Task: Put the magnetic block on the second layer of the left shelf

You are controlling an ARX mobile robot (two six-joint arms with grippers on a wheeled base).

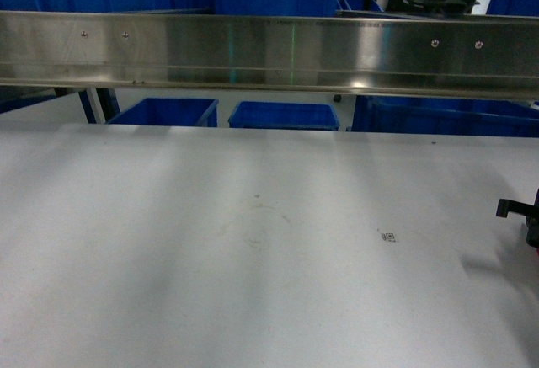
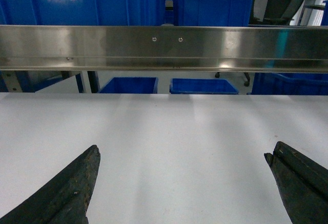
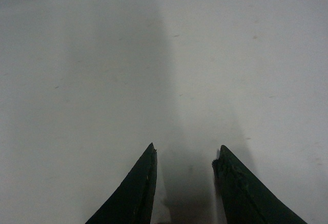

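The magnetic block and the left shelf are out of view in all three views. My left gripper (image 2: 183, 152) is wide open over the bare white table (image 2: 169, 131), and its two dark fingers frame nothing. My right gripper (image 3: 186, 148) is open with a narrower gap, pointing down at the white tabletop (image 3: 154, 55) with nothing between its fingers. In the head view only a black part of the right arm (image 1: 515, 209) pokes in at the right edge. The left arm does not show there.
A long stainless steel rail (image 1: 269, 52) runs across the far side of the table (image 1: 253, 250). Behind and below it stand several blue plastic bins (image 1: 284, 115). A small printed mark (image 1: 388, 236) lies on the tabletop right of centre.
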